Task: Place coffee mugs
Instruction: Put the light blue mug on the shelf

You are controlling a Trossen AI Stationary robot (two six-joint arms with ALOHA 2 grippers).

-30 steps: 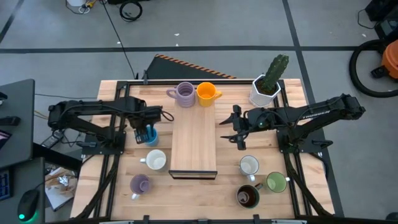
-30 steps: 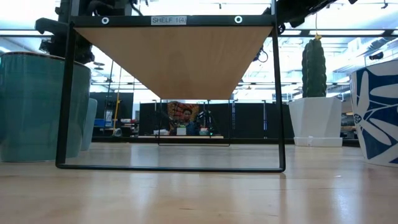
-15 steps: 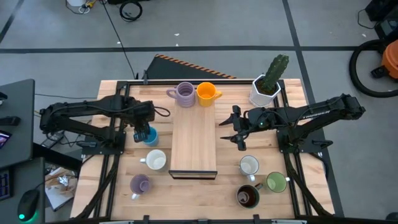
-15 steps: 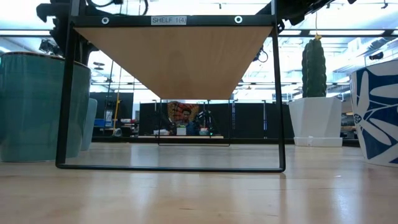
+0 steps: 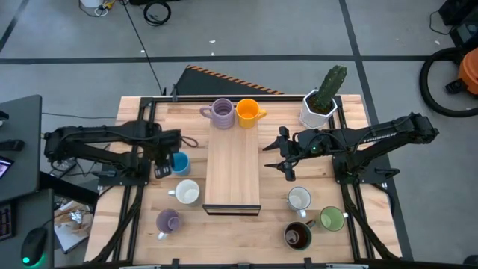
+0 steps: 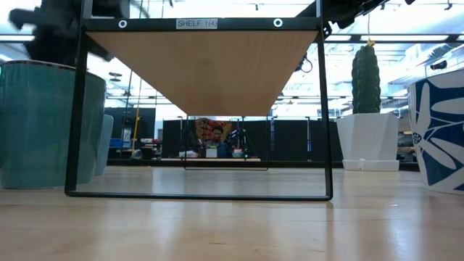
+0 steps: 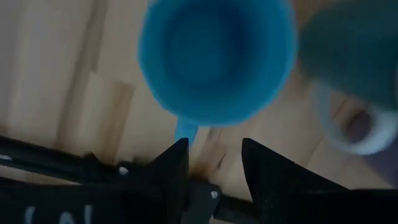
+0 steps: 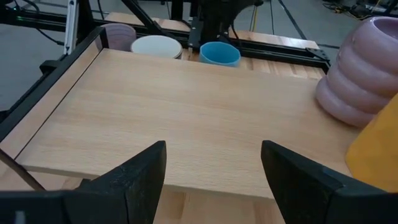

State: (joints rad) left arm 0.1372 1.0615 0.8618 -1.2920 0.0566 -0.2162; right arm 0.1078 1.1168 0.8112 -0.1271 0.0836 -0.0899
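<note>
The left end effector (image 5: 163,166) hangs over the left side of the wooden desk (image 5: 142,224), just beside the small round blue mug (image 5: 179,162), and its two dark fingers (image 7: 169,168) are apart with nothing between them. The blue mug stands upright on the desk, left of the flat wooden shelf board (image 5: 233,175), with its handle turned toward the fingers, probably so it can be taken by the handle or the rim. The right end effector (image 5: 287,153) waits at the right edge of the shelf, fingers also spread and empty. Two mugs, the ribbed lilac mug (image 5: 221,113) and the orange mug (image 5: 247,112), stand side by side on the far end of the shelf. The other mugs remain on the desk around the shelf.
</note>
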